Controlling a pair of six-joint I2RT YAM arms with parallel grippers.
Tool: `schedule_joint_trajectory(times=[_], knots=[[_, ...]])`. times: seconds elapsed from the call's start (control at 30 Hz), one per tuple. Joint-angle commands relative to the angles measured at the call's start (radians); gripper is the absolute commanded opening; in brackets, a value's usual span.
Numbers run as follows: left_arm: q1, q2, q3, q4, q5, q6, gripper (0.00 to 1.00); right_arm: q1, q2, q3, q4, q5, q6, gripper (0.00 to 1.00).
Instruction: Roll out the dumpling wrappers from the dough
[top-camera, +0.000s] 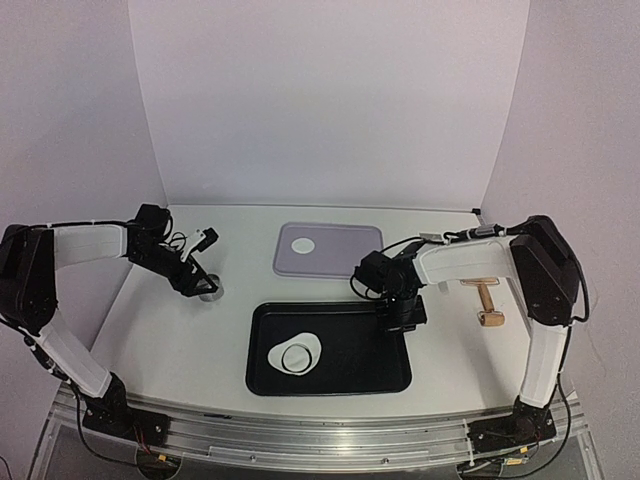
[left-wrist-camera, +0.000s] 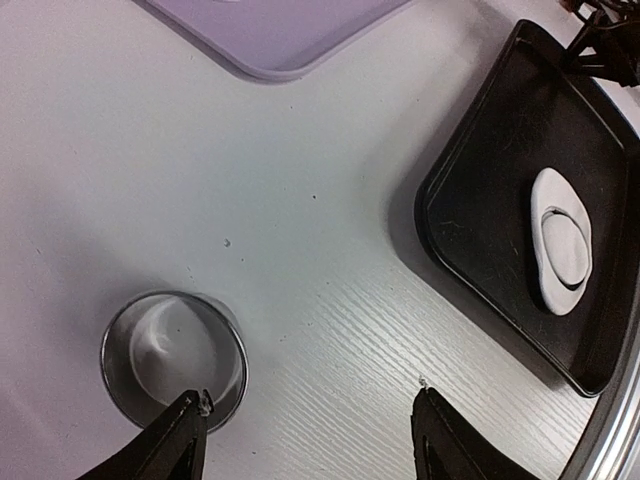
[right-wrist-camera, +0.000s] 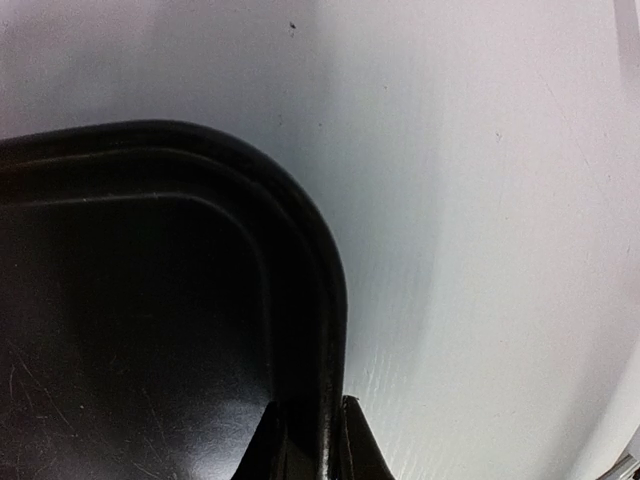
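**A:** What could go wrong here, starting from the left?

**B:** The left gripper (left-wrist-camera: 310, 415) hangs open. One fingertip sits at the rim of the steel ring (left-wrist-camera: 232, 360) and the other is well apart from it. Closing from there would likely shove the ring sideways rather than grip it. Over on the right, the right gripper (right-wrist-camera: 312, 420) is pinched shut on the corner rim of the black tray (top-camera: 360, 350). That lip is thin, so a pull could slip off it, or jolt the dough sheet (top-camera: 312, 342) inside.

**A:** And the counts?

**B:** One steel ring. One finished dumpling wrapper (top-camera: 304, 244), lying on the lavender tray (top-camera: 350, 250). One dough sheet with one round cut in it. Two trays. One wooden roller (top-camera: 487, 300), farthest right.
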Motion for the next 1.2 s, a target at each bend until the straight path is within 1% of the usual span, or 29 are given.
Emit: schedule_joint_trajectory(times=[0.0,0.17,0.33,0.43,0.8,0.87,0.9,0.97,1.1,1.17], knots=[[-0.002,-0.048,0.042,-0.028,0.035,0.007,0.7,-0.008,0.035,0.025,-0.049,0.025,-0.08,0.09],[-0.002,-0.057,0.036,-0.038,0.046,0.005,0.7,-0.01,0.032,0.026,-0.049,0.014,-0.039,0.06],[-0.002,-0.054,0.045,-0.045,0.05,0.003,0.7,-0.011,-0.01,-0.021,-0.051,0.008,0.056,0.01],[-0.002,-0.048,0.048,-0.045,0.054,-0.002,0.7,-0.011,-0.035,-0.05,-0.049,0.005,0.086,0.0],[-0.003,-0.037,0.058,-0.043,0.066,-0.013,0.7,-0.011,-0.052,-0.036,-0.05,0.0,0.029,0.01],[-0.003,-0.038,0.058,-0.047,0.066,-0.013,0.7,-0.01,-0.06,-0.016,-0.054,-0.002,0.016,0.06],[-0.003,-0.038,0.059,-0.049,0.067,-0.014,0.7,-0.011,-0.071,-0.005,-0.057,-0.003,0.013,0.1],[-0.004,-0.04,0.062,-0.055,0.07,-0.015,0.7,-0.011,-0.104,0.018,-0.067,-0.005,0.005,0.22],[-0.004,-0.041,0.082,-0.069,0.083,-0.015,0.7,-0.011,-0.208,0.098,-0.104,0.012,-0.048,0.51],[-0.004,-0.04,0.096,-0.077,0.095,-0.017,0.7,-0.023,-0.261,0.152,-0.128,0.055,-0.081,0.61]])
